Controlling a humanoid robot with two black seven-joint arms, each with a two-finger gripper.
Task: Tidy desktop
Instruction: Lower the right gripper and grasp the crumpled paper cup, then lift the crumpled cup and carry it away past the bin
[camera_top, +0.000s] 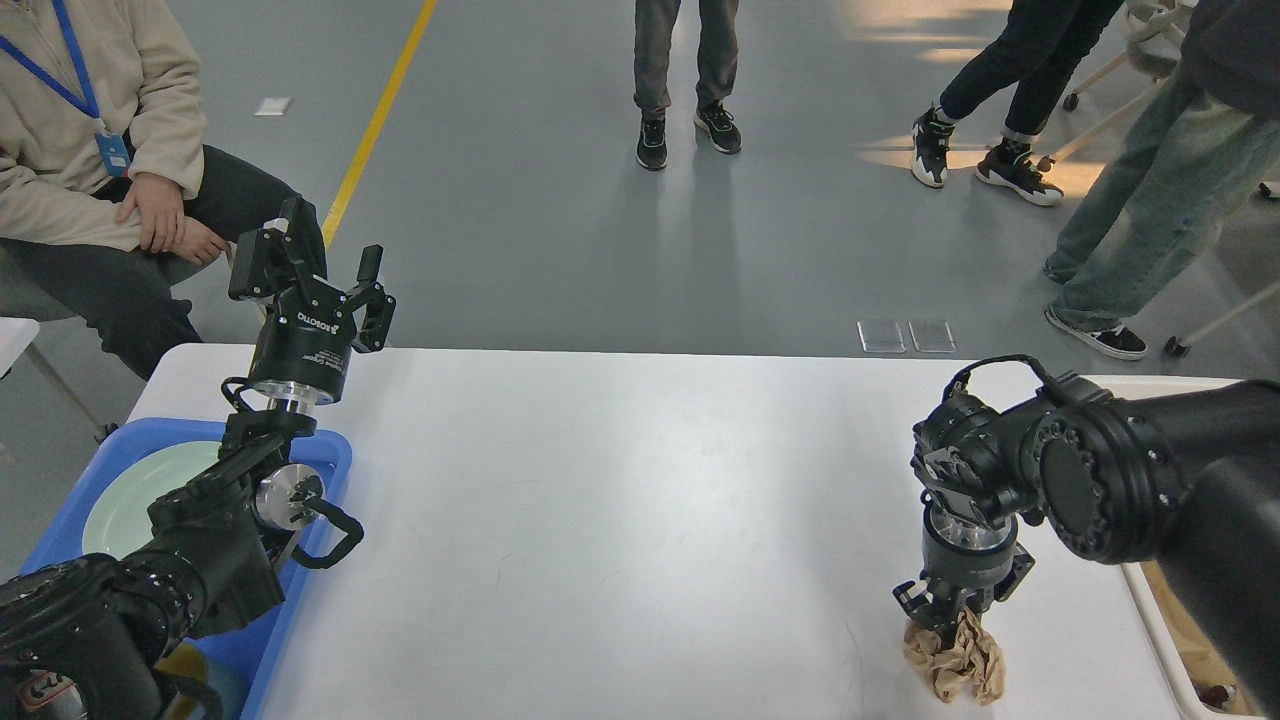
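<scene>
The desktop (620, 500) is a large white table top that fills the lower middle of the head view. A crumpled brown paper ball (957, 662) lies on it near the front right. My right gripper (950, 612) points straight down and its fingers close on the top of the paper ball. My left gripper (335, 270) is raised above the table's far left corner, fingers spread apart and empty, above a blue tray (335, 450).
The blue tray at the left holds a pale green plate (130, 500). A cream bin (1165, 640) stands at the table's right edge under my right arm. A seated person (90, 150) is close beyond the left corner; others stand further back.
</scene>
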